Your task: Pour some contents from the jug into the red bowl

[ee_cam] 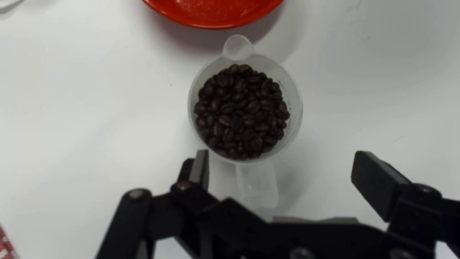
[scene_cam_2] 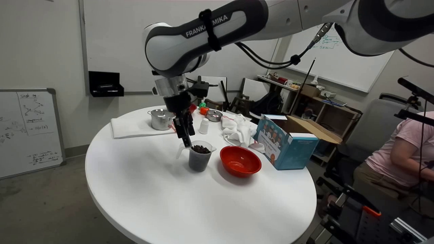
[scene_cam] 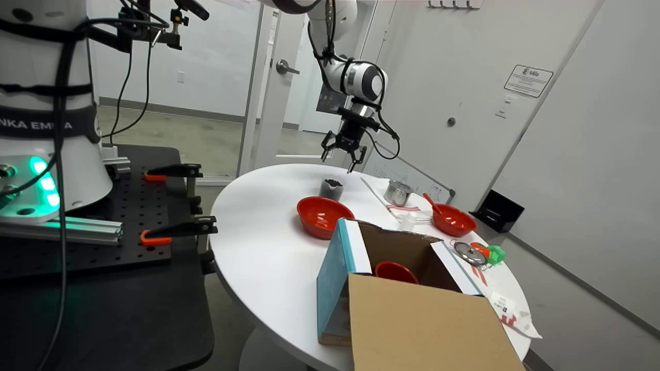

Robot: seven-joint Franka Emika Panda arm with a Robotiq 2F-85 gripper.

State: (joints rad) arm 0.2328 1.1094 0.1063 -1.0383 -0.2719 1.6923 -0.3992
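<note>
Black fingers [ee_cam: 376, 184], wide-spread, empty, are hovering near a translucent plastic jug [scene_cam_2: 199, 162]; likely pre-grasp, next needing descent astride its handle [ee_cam: 257, 183].

I read "FRANKA" and "MIKA" either side of a strap [scene_cam_2: 211, 32] on the arm [scene_cam_2: 237, 27], "NKA EM" and "A" on the base band [scene_cam: 31, 116], "Mila" on the wall sign [scene_cam: 528, 81], "Single" handwritten on a whiteboard [scene_cam_2: 30, 142], print on box [scene_cam_2: 284, 145] and jug [ee_cam: 294, 100] too small for me.
</note>
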